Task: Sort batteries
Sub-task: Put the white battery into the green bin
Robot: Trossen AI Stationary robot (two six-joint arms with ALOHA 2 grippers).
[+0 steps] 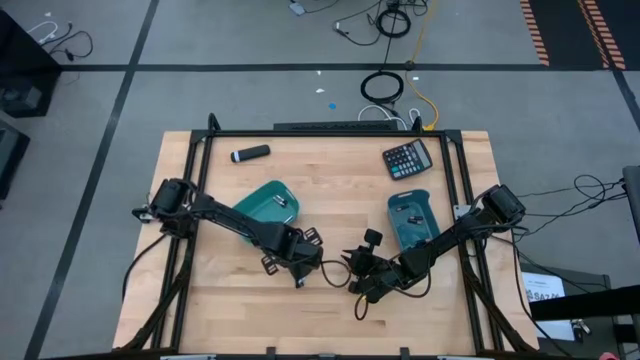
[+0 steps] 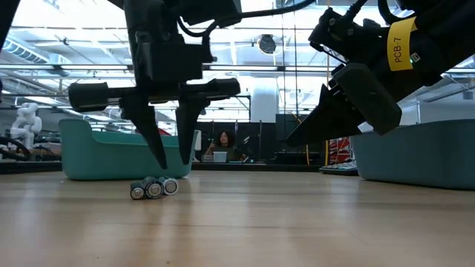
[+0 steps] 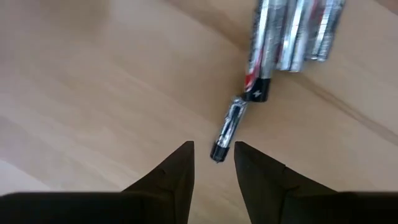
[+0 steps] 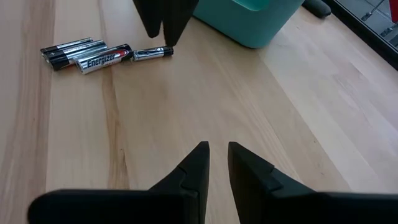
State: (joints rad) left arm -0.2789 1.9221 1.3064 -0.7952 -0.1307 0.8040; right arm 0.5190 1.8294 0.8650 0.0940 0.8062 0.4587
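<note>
Batteries (image 4: 93, 56) lie in a small cluster on the bare wooden table (image 1: 330, 320), in the middle between the two teal bins and toward the front edge. The right wrist view shows a fat silvery one marked Energizer (image 4: 103, 60), two or three thinner ones side by side next to it, and a short slim battery (image 4: 153, 53) lying end-on just off the fat one's dark end. In the low view the cluster shows as round ends (image 2: 154, 188) resting on the wood.

The left gripper (image 3: 213, 163) hangs directly over that slim battery, fingertips close to the table and partly parted — a narrow gap straddling the battery's near end, nothing held yet. The right gripper (image 4: 217, 155) waits beside the right teal bin (image 1: 412, 220), well apart from the cluster, its fingers nearly together and empty. The left teal bin (image 1: 265, 203) already holds something small and dark that is too small to name.

By my reckoning these cells are stiff, smooth and round, light for the slim one — so it will roll or skid if nudged from one side only. The sensible hold is across the barrel at mid-length, fingers square to its axis, rather than at the tip where it may pivot out. Its neighbour sits just beside it, and a clumsy closing could knock the fat cell away.
</note>
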